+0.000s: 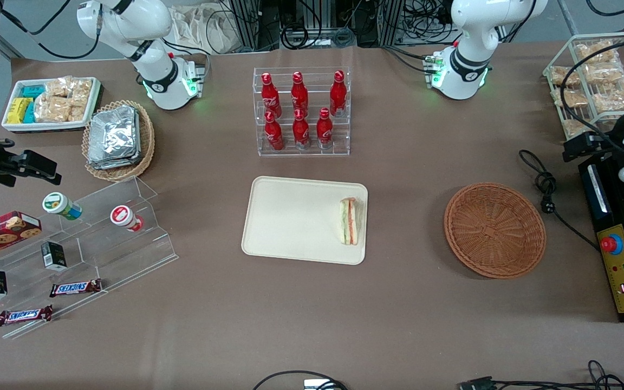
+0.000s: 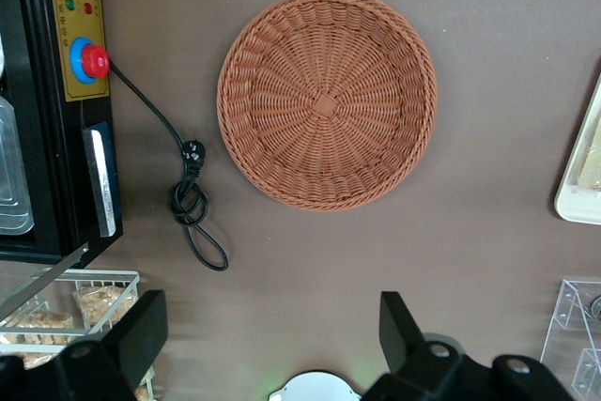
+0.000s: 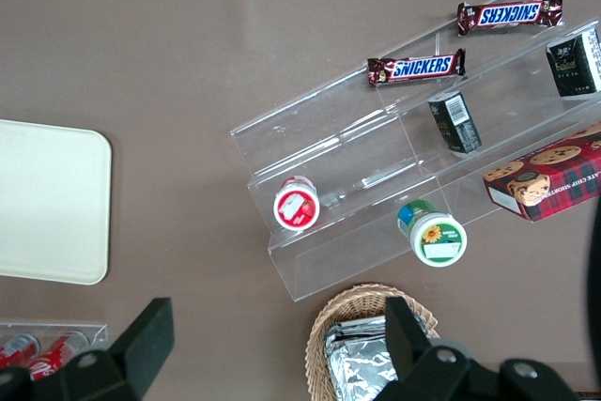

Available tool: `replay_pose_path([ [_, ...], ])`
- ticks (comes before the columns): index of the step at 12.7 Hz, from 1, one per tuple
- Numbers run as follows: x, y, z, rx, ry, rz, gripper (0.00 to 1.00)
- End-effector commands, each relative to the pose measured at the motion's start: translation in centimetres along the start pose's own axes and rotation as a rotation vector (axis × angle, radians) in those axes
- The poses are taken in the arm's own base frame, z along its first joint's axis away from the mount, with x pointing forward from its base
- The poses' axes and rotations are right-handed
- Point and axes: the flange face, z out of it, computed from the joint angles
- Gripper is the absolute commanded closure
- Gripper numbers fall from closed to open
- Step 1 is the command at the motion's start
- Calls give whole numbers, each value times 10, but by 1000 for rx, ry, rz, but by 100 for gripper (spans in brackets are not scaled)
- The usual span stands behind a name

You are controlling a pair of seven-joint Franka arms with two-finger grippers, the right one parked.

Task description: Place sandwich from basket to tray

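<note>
Sandwich (image 1: 349, 221) on tray (image 1: 290, 216), basket (image 2: 327, 99) empty, tool (image 2: 268, 345) open above.

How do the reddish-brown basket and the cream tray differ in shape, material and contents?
The basket is round and woven wicker; the tray is a flat, smooth rectangle with rounded corners. The basket is empty; the tray holds the sandwich by one short edge. Both lie flat on the table. The open gripper is above the basket.
</note>
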Motion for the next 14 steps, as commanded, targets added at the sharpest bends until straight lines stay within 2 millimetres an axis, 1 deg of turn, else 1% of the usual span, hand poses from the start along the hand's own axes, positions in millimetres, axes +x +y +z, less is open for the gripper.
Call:
replay_pose_path([
  [1,-18,18,3,7,17,21,0],
  [3,-17,29,4,11,15,27,0],
  [4,-17,30,5,11,13,27,0],
  [6,-13,29,-1,10,25,25,0],
  [8,-5,25,-10,6,38,32,0],
  [13,-4,26,-8,6,32,25,0],
  [14,-1,25,-4,5,24,27,0],
])
